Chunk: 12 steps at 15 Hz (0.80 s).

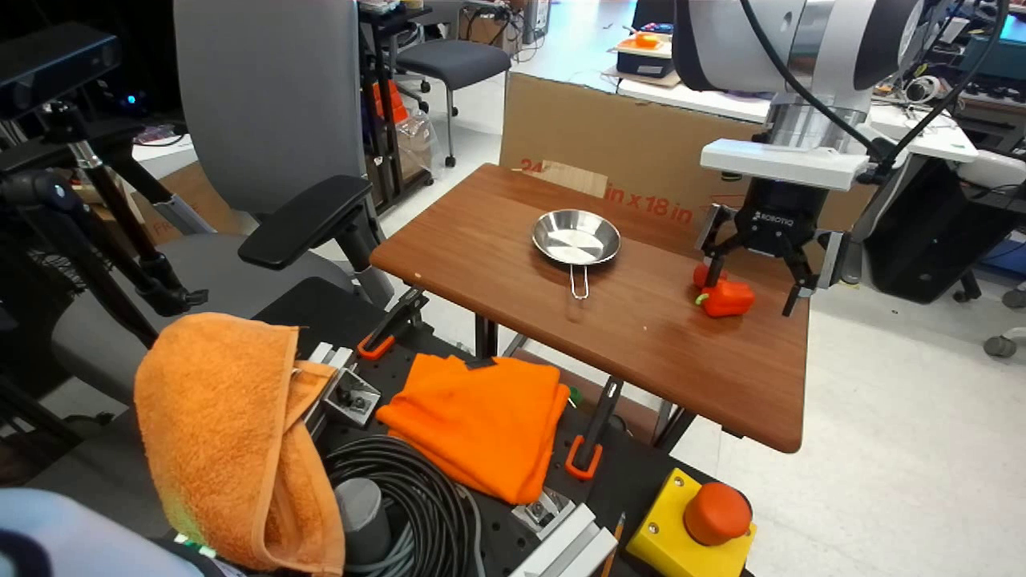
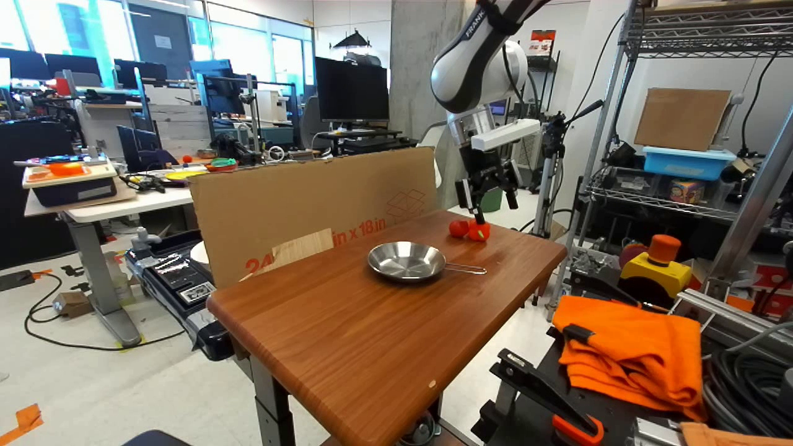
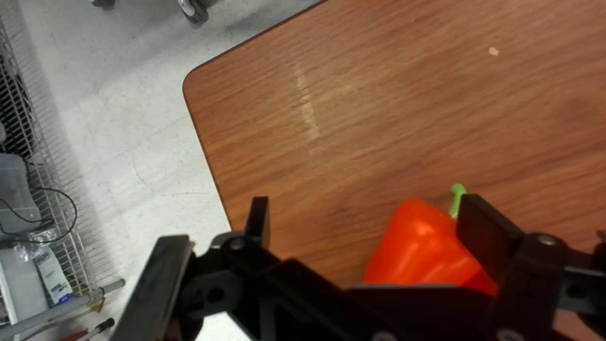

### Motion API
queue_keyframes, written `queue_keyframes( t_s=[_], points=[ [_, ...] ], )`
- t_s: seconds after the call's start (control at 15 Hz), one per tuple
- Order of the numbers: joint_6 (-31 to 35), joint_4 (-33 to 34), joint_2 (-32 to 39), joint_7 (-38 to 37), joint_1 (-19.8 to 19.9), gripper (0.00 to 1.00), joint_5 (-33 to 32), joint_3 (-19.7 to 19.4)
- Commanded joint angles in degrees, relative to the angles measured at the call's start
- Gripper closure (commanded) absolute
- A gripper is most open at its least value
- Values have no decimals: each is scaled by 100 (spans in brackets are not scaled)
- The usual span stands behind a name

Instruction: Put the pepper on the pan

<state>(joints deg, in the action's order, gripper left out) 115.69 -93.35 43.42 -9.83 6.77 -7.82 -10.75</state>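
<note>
The orange-red pepper (image 1: 728, 300) with a green stem lies on the brown table; it shows also in an exterior view (image 2: 480, 231) and the wrist view (image 3: 421, 246), where its lower part is hidden behind the gripper. My gripper (image 1: 751, 295) is open and empty just above the pepper. In the wrist view the gripper's (image 3: 365, 203) right finger overlaps the pepper by its stem, and the left finger is well apart from it. I cannot tell whether the right finger touches it. The silver pan (image 1: 577, 238) rests on the table, its bowl (image 2: 406, 260) bare, handle toward the near edge.
A smaller red piece (image 1: 702, 275) lies beside the pepper, also seen in an exterior view (image 2: 459, 228). A cardboard sheet (image 1: 641, 136) stands along the table's far edge. The brown table (image 3: 378, 94) ends at a corner near the gripper.
</note>
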Motion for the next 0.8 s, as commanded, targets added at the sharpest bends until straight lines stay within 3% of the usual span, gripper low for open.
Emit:
queue_keyframes(
  t_s=[0.0, 0.4, 0.47, 0.6, 0.73],
  points=[
    [-307, 182, 59, -93, -9, 0, 20, -2],
    [-632, 212, 34, 403, 85, 2, 113, 191],
    [-670, 233, 45, 426, 91, 22, 117, 200],
    [-686, 244, 54, 463, 100, 32, 107, 198],
    [-712, 257, 61, 479, 106, 48, 113, 197]
  ],
)
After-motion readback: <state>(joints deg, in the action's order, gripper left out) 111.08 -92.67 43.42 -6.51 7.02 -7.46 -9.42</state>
